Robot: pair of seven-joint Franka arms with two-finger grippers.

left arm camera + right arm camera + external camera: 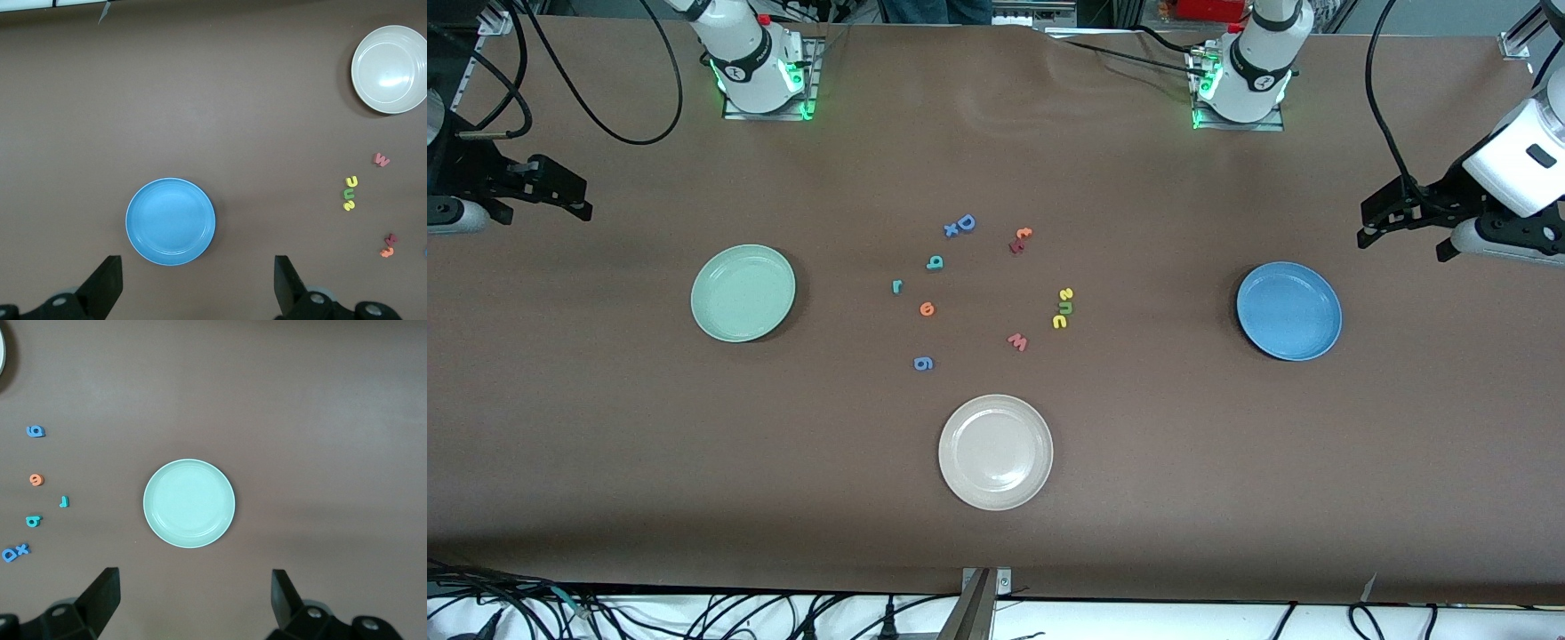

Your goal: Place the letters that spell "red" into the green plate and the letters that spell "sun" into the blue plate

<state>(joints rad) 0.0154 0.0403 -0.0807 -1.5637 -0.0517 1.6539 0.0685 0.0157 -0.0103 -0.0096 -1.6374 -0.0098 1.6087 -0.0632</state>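
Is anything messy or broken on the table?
Nothing looks broken or spilled. The foam letters lie scattered mid-table, like the orange e and the s, n, u in a tidy row. The green plate, blue plate and cream plate hold nothing.

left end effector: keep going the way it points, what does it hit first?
Likely the table: the open left end effector points down beside the blue plate, not clearly over it. Depth unclear.

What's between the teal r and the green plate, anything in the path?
Nothing visible. The teal r lies on bare table, and only open tabletop separates it from the green plate toward the right arm's end. The other letters lie away from that stretch.
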